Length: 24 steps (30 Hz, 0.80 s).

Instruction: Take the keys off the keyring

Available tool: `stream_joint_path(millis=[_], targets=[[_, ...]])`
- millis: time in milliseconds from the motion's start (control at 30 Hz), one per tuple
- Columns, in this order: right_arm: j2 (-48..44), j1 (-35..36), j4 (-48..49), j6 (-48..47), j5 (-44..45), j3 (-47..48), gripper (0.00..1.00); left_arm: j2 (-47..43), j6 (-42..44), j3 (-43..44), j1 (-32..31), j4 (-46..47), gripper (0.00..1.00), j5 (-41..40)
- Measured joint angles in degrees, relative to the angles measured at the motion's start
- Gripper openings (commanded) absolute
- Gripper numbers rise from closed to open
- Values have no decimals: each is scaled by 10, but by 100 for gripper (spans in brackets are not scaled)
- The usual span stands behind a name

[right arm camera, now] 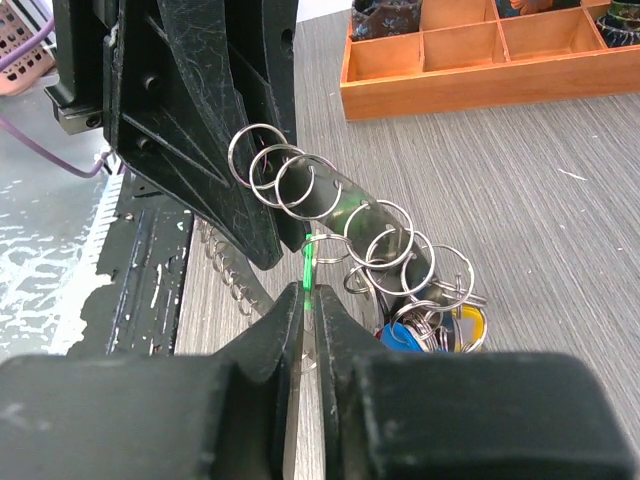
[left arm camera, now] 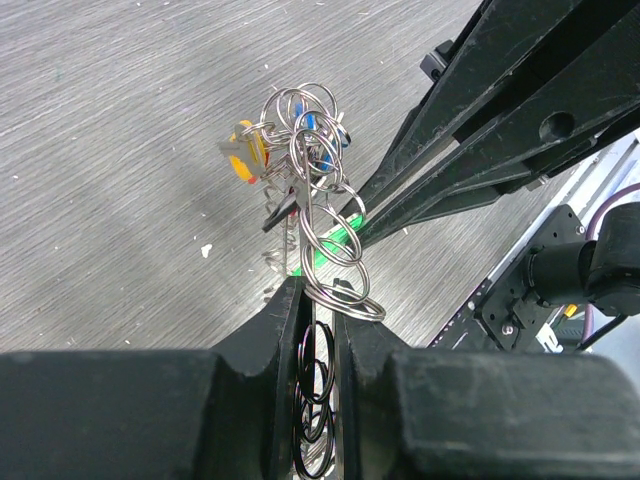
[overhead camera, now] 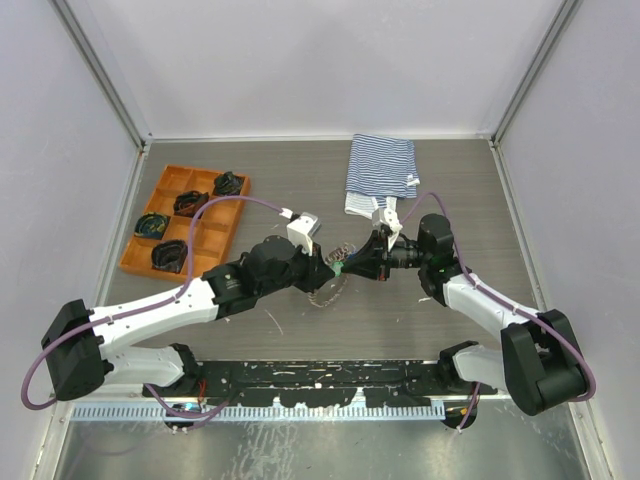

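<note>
Above the surface [overhead camera: 300, 180], the left tool [left arm camera: 318, 310] pinches the keyring [left arm camera: 345, 300] chain while the right tool [right arm camera: 307, 300] clamps the green key [right arm camera: 306, 262] (other keys [right arm camera: 405, 335] dangle beside), likely best freed by a slow twist along its ring's split, the left holding firm.

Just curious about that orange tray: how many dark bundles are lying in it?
4 bundles in the tray: far right corner, beside it toward the middle, left side, near edge. None looks hidden.
</note>
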Motion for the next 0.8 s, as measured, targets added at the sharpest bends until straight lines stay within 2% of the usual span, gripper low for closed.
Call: stream_joint_path(millis=[133,467,800], targets=[[0,2,3,6,3,0,25,0,2,-1,0,4,0,0],[0,6,-3,6,30,0,35,0,2,-3,0,28,0,0],[0,7,-14,12,46,0,36,0,-3,-5,0,33,0,0]])
